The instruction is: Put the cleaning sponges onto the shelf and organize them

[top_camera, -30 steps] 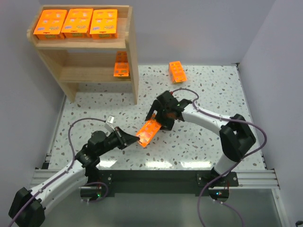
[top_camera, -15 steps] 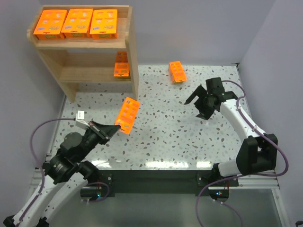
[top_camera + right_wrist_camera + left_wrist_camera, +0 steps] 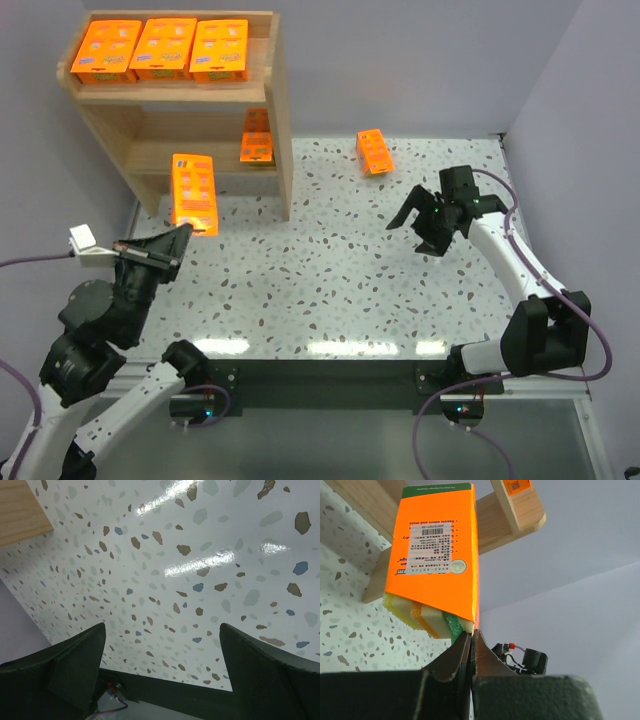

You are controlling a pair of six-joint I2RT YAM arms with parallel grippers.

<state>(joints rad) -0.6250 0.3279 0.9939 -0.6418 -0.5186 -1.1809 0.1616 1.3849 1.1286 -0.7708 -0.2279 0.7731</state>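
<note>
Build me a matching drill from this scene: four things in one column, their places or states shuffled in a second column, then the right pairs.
Column 1
1. Gripped pack
2. Pack farthest right
3. Row of three packs
4. Right end effector

Column 2
A. Open, holding nothing
B. On the top tier of the shelf
C. In the left end effector, raised near the shelf
D. Lying on the table

Pairs: 1-C, 2-D, 3-B, 4-A

3 packs point(image 3: 163, 48) fill shelf point(image 3: 283, 150) top; lower tier point(image 3: 150, 156) holds one.
</note>
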